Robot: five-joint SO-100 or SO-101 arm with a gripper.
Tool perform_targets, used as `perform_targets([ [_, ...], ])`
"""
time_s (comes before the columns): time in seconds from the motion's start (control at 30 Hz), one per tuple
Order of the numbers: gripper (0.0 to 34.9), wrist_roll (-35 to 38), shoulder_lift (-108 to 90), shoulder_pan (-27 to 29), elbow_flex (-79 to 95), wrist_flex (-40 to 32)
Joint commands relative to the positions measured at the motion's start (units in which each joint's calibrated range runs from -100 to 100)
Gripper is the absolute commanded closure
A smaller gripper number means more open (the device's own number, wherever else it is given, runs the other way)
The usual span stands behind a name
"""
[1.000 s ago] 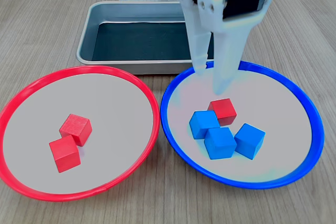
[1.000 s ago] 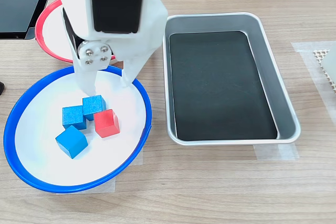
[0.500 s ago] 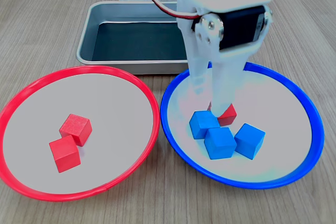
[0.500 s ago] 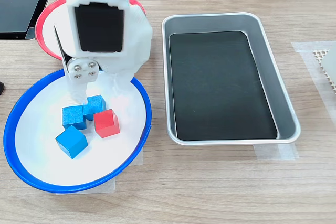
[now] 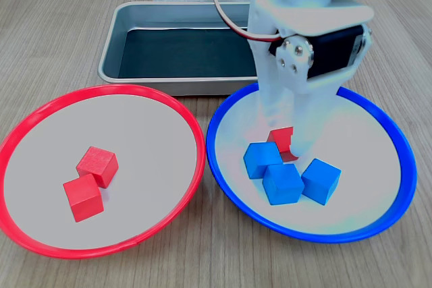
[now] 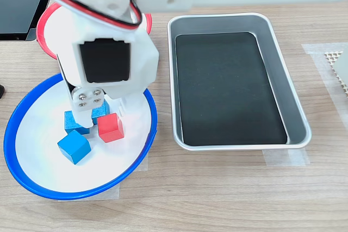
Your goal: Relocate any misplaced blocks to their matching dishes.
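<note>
Down inside the blue dish (image 5: 378,116), the claw (image 5: 287,141) stands with jaws apart around the stray red cube (image 5: 281,139), not yet clamped. This looks like the grasp step; next it must close, then lift clear. Three blue cubes (image 5: 283,183) crowd just in front of the claw and could be nudged. Off to the first exterior view's left waits the red dish (image 5: 40,112), holding two reds; behind the claw, the tray (image 5: 115,38).

Pincer (image 5: 291,141) tips hidden; red cube (image 5: 281,141) half covered.
</note>
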Motion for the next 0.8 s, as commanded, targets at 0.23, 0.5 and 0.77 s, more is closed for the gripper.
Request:
perform_targets([
  [0.23,21.5,-0.1,2.5,0.3,-3.9,-0.3],
  [0.5,23.4,-0.1,5.2,0.1,-6.0,-0.8],
  [0.77,28.8,0.4,5.9,-0.3,-6.1,-1.4],
])
